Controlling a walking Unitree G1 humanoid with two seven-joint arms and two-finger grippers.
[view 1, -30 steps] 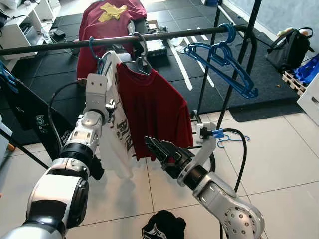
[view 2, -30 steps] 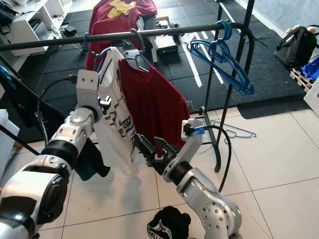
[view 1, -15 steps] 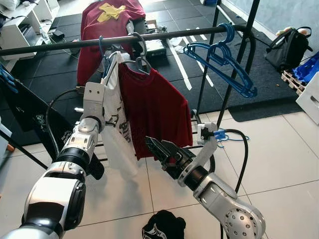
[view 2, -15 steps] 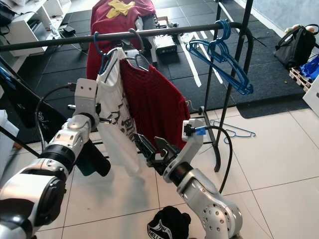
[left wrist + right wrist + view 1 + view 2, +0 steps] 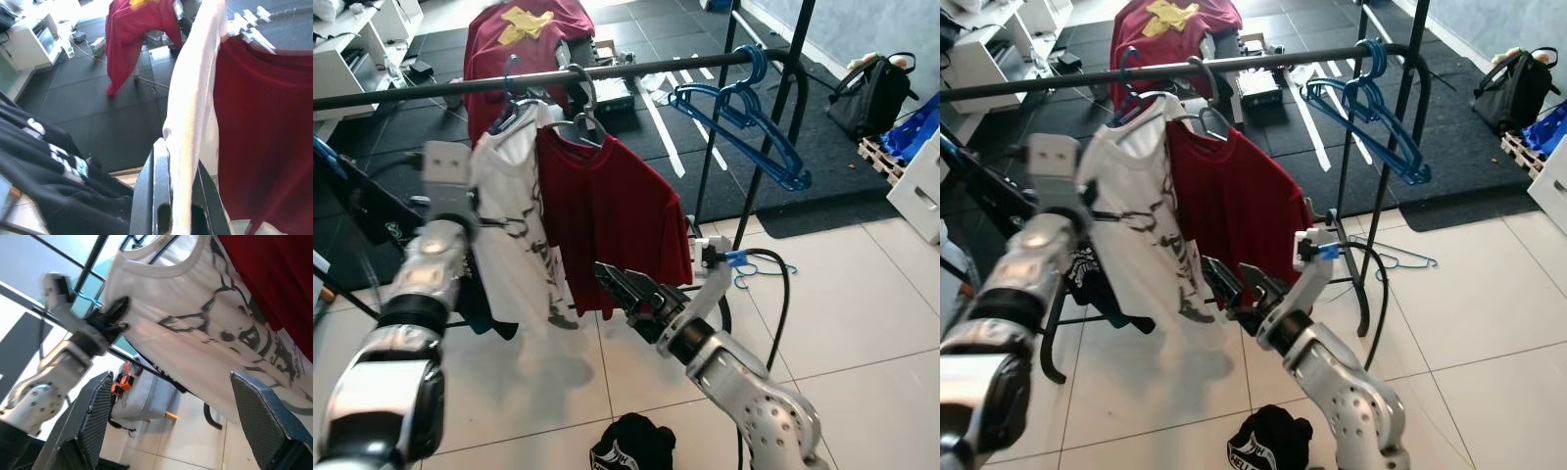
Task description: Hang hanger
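- White T-shirt (image 5: 514, 230): hooked on the rail (image 5: 636, 70) near its left end, beside red shirt (image 5: 612, 220); left gripper (image 5: 110, 316) pinches its edge, steadying it.
- Right gripper (image 5: 622, 286): fingers spread, empty, below the shirts.

— What's the left arm doing?
— Raised and stretched forward; the left gripper (image 5: 110, 316) has its fingers pinched together.
— And the right?
— Bent low, the right gripper (image 5: 625, 291) spread wide, holding nothing.

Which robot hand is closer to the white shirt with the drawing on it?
Left. The left hand touches the white shirt at its edge, with the cloth between its fingers. The right hand is open just below and beside the shirt's hem, not touching.
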